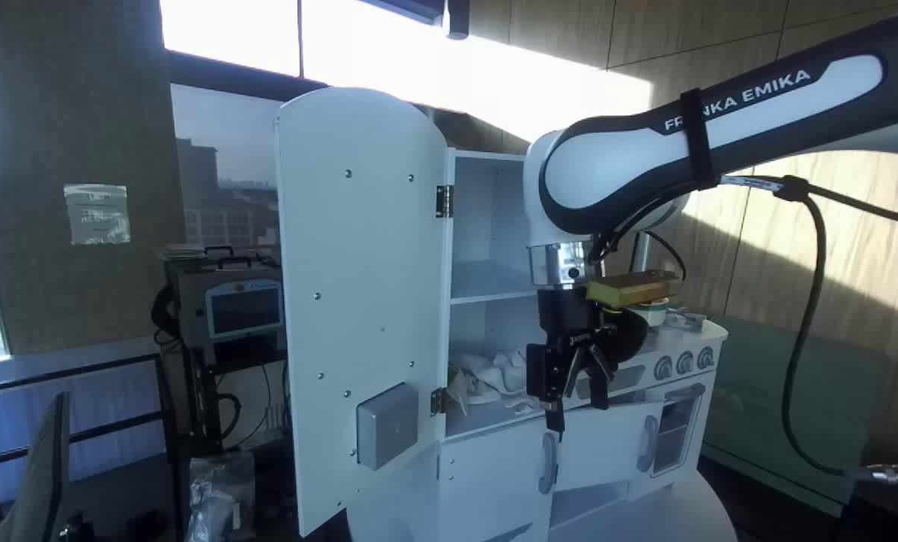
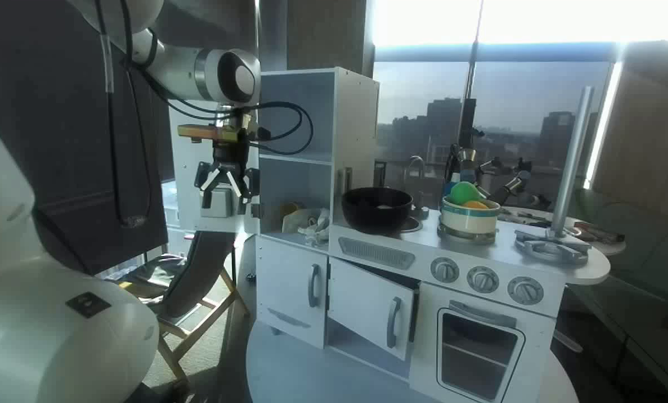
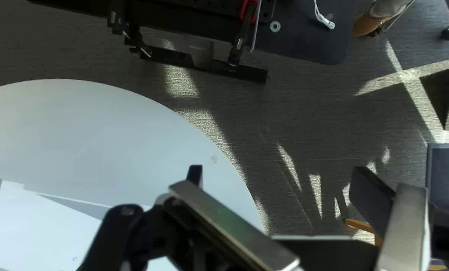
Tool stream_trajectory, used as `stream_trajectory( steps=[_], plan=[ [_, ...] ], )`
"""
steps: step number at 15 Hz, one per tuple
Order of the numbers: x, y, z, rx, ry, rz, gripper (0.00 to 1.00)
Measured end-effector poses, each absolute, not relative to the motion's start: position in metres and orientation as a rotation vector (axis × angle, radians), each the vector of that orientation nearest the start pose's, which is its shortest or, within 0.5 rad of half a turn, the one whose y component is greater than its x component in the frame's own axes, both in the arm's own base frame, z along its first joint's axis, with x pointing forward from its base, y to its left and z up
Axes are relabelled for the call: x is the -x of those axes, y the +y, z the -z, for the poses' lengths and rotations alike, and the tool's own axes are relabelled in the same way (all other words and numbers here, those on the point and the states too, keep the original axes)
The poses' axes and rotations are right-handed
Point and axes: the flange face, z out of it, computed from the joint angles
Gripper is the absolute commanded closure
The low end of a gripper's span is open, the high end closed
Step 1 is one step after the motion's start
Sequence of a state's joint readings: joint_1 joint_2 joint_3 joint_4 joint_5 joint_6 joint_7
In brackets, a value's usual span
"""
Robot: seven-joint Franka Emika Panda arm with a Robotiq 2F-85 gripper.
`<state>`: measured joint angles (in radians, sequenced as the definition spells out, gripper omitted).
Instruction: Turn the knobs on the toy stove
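The white toy stove (image 2: pixel 428 336) has three round grey knobs on its front panel: a left knob (image 2: pixel 444 270), a middle knob (image 2: pixel 482 280) and a right knob (image 2: pixel 525 291). The knobs also show in an exterior view as the left knob (image 1: pixel 663 367), middle knob (image 1: pixel 685 362) and right knob (image 1: pixel 705 357). My gripper (image 2: pixel 224 202) is open and empty, pointing down. It is up in the air, well apart from the knobs, in front of the tall cupboard side. In the wrist view the open gripper (image 3: pixel 280 176) has only table and floor between its fingers; no knob shows there.
A tall cupboard door (image 1: pixel 366 263) stands wide open. A black pan (image 2: pixel 375 211), a pot (image 2: pixel 468 219) with toy food and a burner (image 2: pixel 552 249) with an upright metal tube are on the counter. A lower door (image 2: pixel 367 308) hangs ajar. A white round table (image 3: pixel 96 131) carries the set.
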<state>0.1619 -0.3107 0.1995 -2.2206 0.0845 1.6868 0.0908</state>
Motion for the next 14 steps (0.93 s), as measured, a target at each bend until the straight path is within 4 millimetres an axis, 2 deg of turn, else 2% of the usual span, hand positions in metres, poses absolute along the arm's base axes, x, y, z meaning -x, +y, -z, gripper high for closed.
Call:
stream_trajectory(
  steps=[11, 14],
  plan=[
    [-0.4026, 0.1664, -0.4856, 3.128, -0.370, -0.348, 0.00],
    [-0.4045, 0.1608, -0.4839, 3.126, -0.350, -0.355, 0.00]
  ],
)
